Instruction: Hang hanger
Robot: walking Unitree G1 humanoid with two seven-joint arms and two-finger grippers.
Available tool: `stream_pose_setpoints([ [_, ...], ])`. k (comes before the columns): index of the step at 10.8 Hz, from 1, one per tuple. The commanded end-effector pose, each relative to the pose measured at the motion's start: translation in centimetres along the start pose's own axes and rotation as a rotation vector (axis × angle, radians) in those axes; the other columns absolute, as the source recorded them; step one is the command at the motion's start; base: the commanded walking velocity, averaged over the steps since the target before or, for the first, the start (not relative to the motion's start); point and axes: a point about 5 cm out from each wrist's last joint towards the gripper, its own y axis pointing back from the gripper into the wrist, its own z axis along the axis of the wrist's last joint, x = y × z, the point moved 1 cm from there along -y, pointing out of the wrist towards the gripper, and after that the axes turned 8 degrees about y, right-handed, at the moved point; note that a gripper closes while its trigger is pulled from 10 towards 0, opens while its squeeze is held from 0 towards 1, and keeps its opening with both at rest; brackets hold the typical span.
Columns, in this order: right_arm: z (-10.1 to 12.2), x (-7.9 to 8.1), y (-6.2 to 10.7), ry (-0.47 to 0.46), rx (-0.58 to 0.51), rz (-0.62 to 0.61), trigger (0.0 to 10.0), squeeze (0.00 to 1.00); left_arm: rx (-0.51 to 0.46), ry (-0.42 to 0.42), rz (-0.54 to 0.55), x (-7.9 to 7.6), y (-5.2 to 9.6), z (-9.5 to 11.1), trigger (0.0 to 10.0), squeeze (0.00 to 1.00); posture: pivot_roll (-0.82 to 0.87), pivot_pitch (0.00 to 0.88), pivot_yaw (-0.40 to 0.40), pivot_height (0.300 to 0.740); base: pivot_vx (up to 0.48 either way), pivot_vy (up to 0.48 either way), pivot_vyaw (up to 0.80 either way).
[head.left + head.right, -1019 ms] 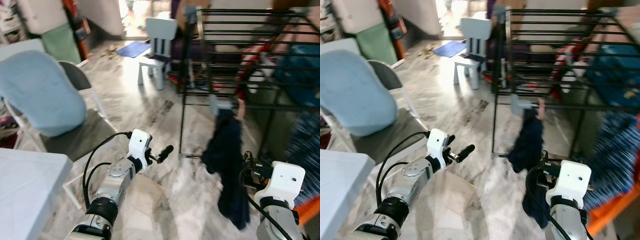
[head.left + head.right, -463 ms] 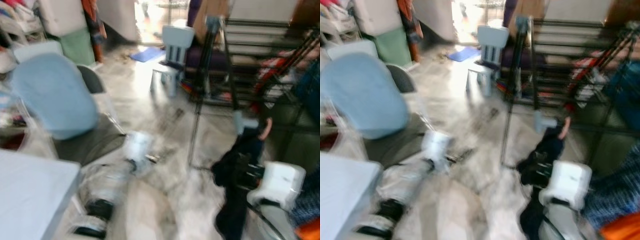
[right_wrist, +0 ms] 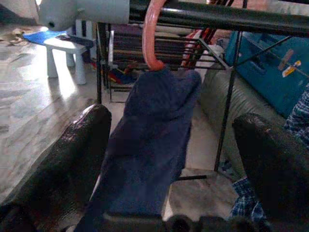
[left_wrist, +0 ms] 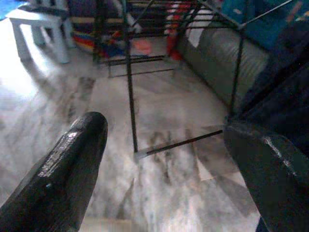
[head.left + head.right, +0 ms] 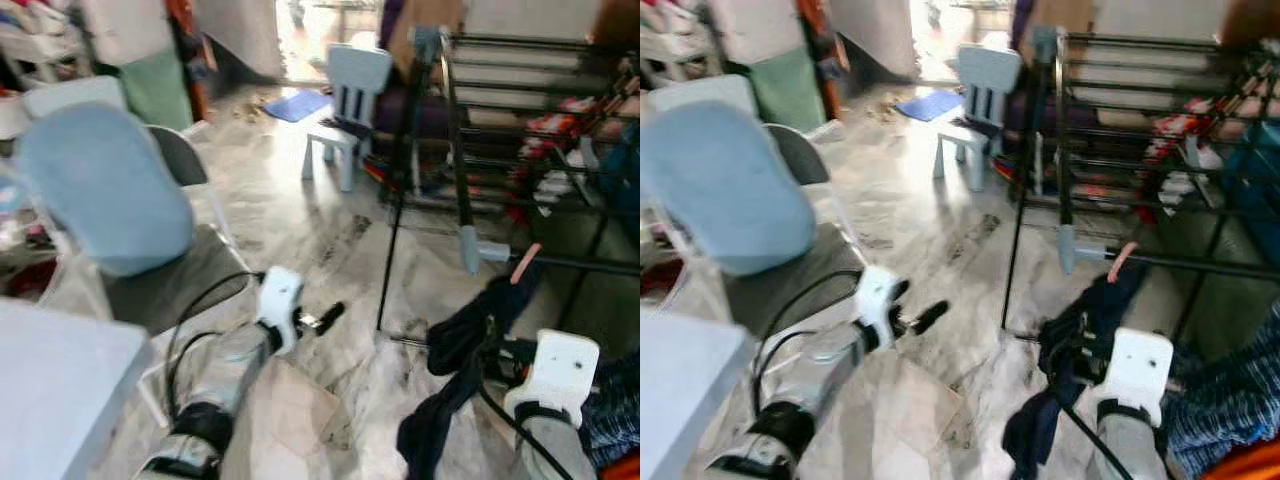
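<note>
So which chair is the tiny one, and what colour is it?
The pale blue child's chair standing far back on the marble floor near the black drying rack. The other chair, close by the left gripper, is full-size, with a blue cushion.

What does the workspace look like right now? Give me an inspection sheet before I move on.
Surface: marble floor, no table under the work.
Job's things: pink hanger hook over the black rack bar; navy garment hangs from it.
Clutter: checked cloth beside the right arm.
Grippers: right tool open, fingers either side of the garment; left tool open, held over the floor.
Cables: black cable loops along the left forearm.
Surroundings: chair with blue cushion, small pale chair, blue mat.
</note>
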Motion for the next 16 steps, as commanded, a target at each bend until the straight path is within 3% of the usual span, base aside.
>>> stream_pose_setpoints([
  [1,-0.4,0.1,0.0,-0.006,0.024,-0.008,10.0,0.00,0.018,-0.011,-0.024,-0.5,-0.1,-0.2,10.0,0.00,-0.07,0.000,-0.006,0.740,0.000,0.000,0.00],
  [4,-1.8,1.1,-0.8,-0.082,0.078,-0.015,10.0,0.00,0.073,-0.008,-0.034,-0.2,-0.1,-0.9,10.0,0.00,-0.06,0.000,0.005,0.740,0.000,0.000,0.00],
  [8,0.2,5.5,-4.4,-0.112,0.066,0.184,10.0,0.00,0.041,-0.041,-0.077,-0.8,-1.5,1.1,10.0,0.00,-0.05,0.000,0.020,0.740,0.000,0.000,0.00],
  [12,-2.3,1.1,-3.9,-0.086,0.190,-0.023,10.0,0.00,0.081,-0.022,-0.133,-1.2,-1.0,-0.1,10.0,0.00,-0.06,0.000,0.019,0.740,0.000,0.000,0.00],
  [14,-2.3,0.7,-3.5,-0.089,0.188,-0.020,10.0,0.00,0.081,-0.033,-0.149,-1.6,-1.2,0.0,10.0,0.00,-0.07,0.000,0.028,0.740,0.000,0.000,0.00],
  [16,-1.6,0.7,-3.3,-0.024,0.157,0.000,10.0,0.00,0.082,-0.036,-0.151,-1.6,-1.3,0.1,10.0,0.00,-0.08,0.000,0.028,0.740,0.000,0.000,0.00],
])
